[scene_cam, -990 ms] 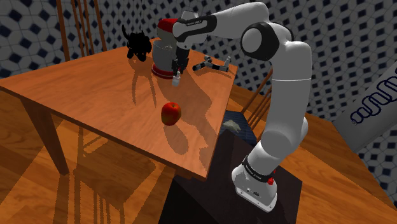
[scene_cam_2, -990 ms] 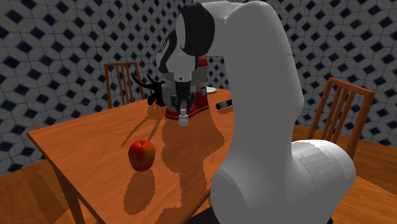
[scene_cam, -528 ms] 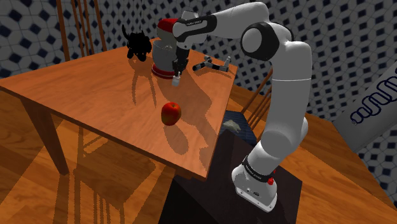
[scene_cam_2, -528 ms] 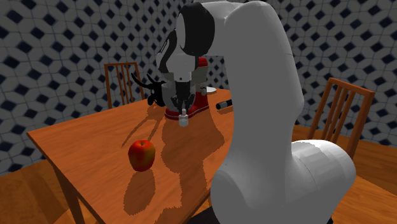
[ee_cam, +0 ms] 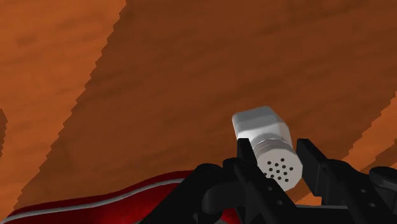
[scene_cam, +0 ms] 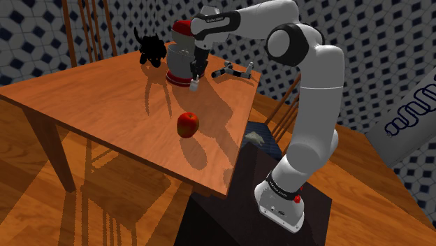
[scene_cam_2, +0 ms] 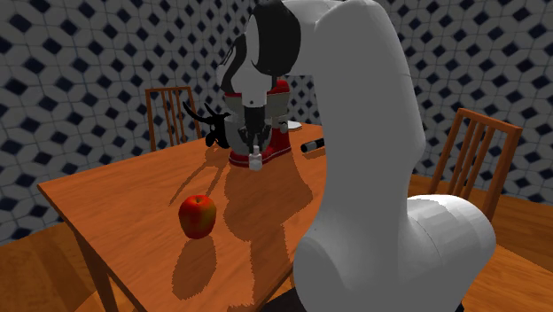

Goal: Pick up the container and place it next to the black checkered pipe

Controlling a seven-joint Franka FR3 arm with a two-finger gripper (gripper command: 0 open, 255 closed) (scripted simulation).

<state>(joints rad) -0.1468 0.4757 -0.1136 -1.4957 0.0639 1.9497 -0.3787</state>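
The container is a small grey shaker [ee_cam: 261, 132] with a perforated lid, and my gripper [ee_cam: 275, 153] is shut on it near the lid. In the shoulder view the shaker [scene_cam: 193, 84] hangs just above the wooden table [scene_cam: 105, 105] under the gripper [scene_cam: 194, 75], in front of a red and grey appliance [scene_cam: 179, 56]. The black checkered pipe [scene_cam: 234, 71] lies at the table's far corner, to the shoulder view's right of the gripper. From the second exterior view the shaker [scene_cam_2: 255, 160] sits below the gripper [scene_cam_2: 255, 149], with the pipe [scene_cam_2: 312, 145] to its right.
A red apple [scene_cam: 187, 124] rests mid-table, nearer the stand. A black dog figure [scene_cam: 150, 45] stands beside the appliance [scene_cam_2: 273, 144]. Wooden chairs [scene_cam_2: 170, 111] stand around the table. The appliance's red base [ee_cam: 95, 203] is close behind the fingers.
The gripper has risen a little with the shaker in it, lifting it off the table. The apple, pipe and appliance have stayed put.
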